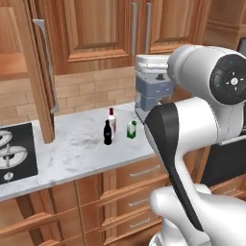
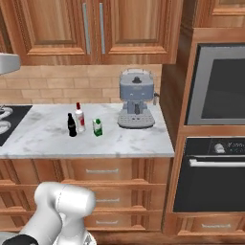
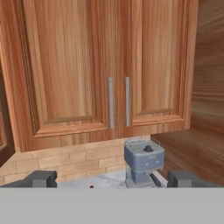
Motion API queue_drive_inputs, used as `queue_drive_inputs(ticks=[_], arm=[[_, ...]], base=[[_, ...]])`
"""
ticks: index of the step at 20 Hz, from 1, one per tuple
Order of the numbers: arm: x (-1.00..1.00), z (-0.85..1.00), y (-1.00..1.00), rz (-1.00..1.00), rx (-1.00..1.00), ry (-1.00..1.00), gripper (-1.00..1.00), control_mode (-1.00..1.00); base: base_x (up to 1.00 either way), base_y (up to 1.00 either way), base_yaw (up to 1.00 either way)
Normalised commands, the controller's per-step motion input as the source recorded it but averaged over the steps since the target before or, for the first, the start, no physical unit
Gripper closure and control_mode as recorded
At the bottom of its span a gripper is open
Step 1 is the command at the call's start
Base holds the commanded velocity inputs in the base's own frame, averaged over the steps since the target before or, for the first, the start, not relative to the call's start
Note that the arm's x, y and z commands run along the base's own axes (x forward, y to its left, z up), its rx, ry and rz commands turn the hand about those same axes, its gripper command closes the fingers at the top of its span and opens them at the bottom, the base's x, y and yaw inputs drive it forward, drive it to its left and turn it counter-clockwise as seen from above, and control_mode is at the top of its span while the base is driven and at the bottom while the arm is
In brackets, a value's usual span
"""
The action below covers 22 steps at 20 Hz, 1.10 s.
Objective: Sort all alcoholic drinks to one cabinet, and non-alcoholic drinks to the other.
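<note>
Three drinks are standing together on the marble counter (image 2: 119, 143): one small black cola bottle (image 2: 72, 126), one slim white bottle with a red cap (image 2: 79, 117) just behind it, and one green-and-white carton (image 2: 97, 128) beside them. The squat square bottle is not being picked out in these frames. They are sitting grouped near the backsplash, left of one grey coffee machine (image 2: 136, 99), likely so all can be reached from one base position.

Two closed cabinet doors (image 3: 113, 65) are hanging directly above, each carrying one slim grey bar handle (image 3: 110, 103) at the meeting edge. A further cabinet door (image 1: 41, 72) at the left is standing swung open, presumably ready to receive one class of drink.

The gripper (image 3: 111, 179) is riding high, facing the closed pair of doors, its fingertips (image 3: 41, 178) spread fully apart and holding nothing. Judged step: the arm is lining up on the handles to open this second cabinet before any bottle is moved.
</note>
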Motion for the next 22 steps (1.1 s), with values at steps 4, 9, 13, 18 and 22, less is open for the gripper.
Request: queue_drive_inputs(ticks=[4, 9, 13, 18, 22], arm=[[0.0, 0.0, 0.0, 0.0, 0.0, 0.0, -1.0, 1.0], [0.0, 0.0, 0.0, 0.0, 0.0, 0.0, -1.0, 1.0], [0.0, 0.0, 0.0, 0.0, 0.0, 0.0, -1.0, 1.0], [0.0, 0.0, 0.0, 0.0, 0.0, 0.0, -1.0, 1.0], [0.0, 0.0, 0.0, 0.0, 0.0, 0.0, -1.0, 1.0]], base=[[0.39, -0.49, 0.22], [0.52, -0.2, 0.18], [0.52, -0.02, 0.18], [0.52, -0.09, 0.19], [0.31, -0.14, 0.14]])
